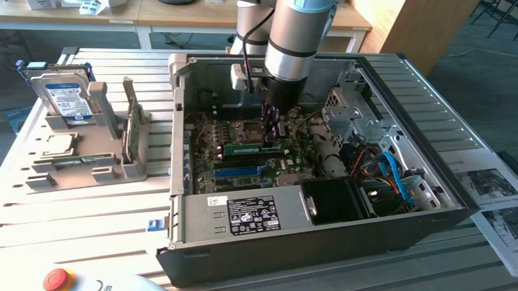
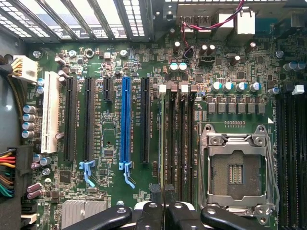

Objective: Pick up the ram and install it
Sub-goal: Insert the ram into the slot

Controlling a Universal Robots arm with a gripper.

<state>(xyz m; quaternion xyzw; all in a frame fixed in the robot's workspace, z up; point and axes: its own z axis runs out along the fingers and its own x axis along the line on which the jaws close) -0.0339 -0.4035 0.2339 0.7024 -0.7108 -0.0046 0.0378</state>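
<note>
I see gripper [image 1: 273, 138] jaws almost shut, it seems pinching top edge of the ram [image 1: 242, 147], which stands edge-up at slots [image 2: 182, 143] just beside cpu socket [image 2: 235, 172]. Ram is light, stiff but fragile imo: hold by bare long edges, not chips.

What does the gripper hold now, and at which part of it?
The gripper seems to hold the ram by its upper edge, near one end.
</note>
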